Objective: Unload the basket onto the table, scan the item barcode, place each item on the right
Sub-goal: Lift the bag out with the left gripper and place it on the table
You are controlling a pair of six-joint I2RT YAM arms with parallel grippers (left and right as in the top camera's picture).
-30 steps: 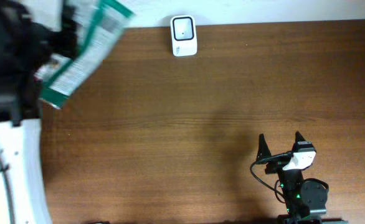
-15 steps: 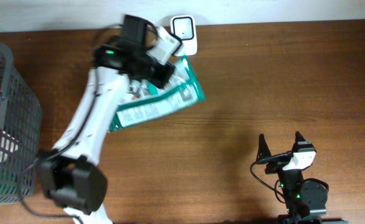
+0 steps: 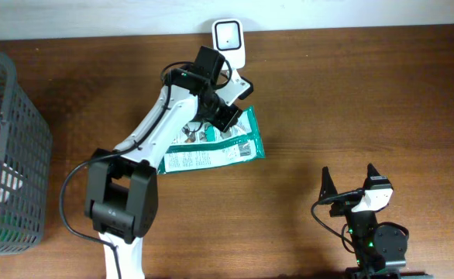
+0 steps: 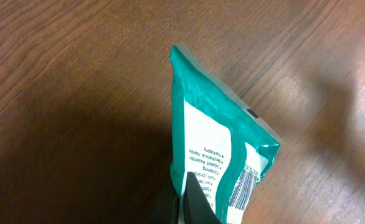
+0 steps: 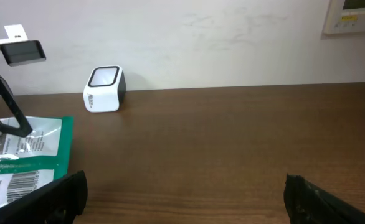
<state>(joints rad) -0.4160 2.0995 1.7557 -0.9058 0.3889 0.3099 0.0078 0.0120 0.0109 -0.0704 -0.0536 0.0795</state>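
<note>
While the left gripper (image 3: 225,118) holds it, the pouch (image 3: 211,147) runs left-right.

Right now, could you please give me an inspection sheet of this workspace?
Surface: brown wooden table, no spills seen.
Job's things: white scanner at the far edge; teal packet held just in front of it, its barcode showing in both wrist views.
Clutter: grey basket at the left edge, contents unclear.
Grippers: left gripper shut on the teal packet; right gripper open and empty at the near edge.
Cables: black cable loops beside the left arm's base, apart from the packet.
Surroundings: white wall with a wall panel.
</note>
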